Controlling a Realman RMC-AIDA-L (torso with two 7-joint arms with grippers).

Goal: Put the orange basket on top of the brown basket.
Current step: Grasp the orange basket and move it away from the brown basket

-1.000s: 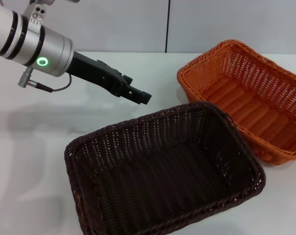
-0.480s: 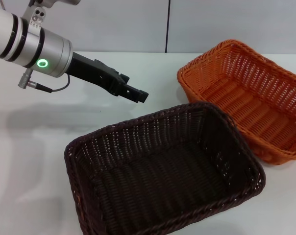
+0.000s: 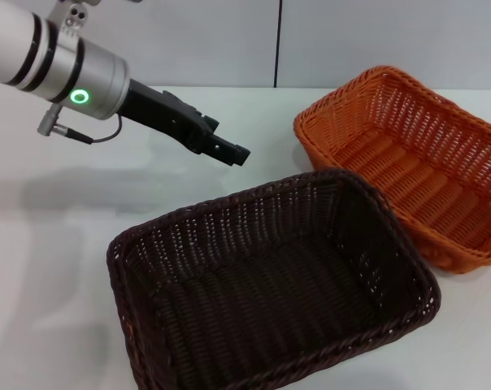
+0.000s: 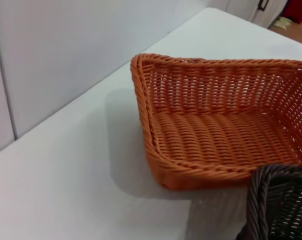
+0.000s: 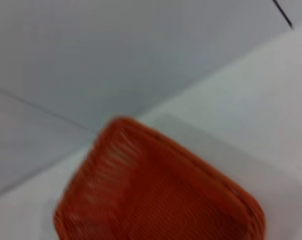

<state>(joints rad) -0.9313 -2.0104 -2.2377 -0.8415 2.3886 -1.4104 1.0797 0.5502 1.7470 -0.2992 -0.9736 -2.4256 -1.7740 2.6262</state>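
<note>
While both baskets sit on the white worktop (image 3: 58, 268), the orange basket (image 3: 408, 162) lies far right, its near corner just beside the brown basket (image 3: 270, 284), which is front and centre. Left pincer (image 3: 236, 154) hangs in the air above the worktop behind the brown basket, pointed toward the orange one; fingers are open. Right pincer out of sight.

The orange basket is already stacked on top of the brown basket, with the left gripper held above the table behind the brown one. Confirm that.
Not stacked. In the head view the orange basket sits on the table beside the brown basket, behind it to the right. The left gripper is indeed above the table behind the brown basket.
</note>
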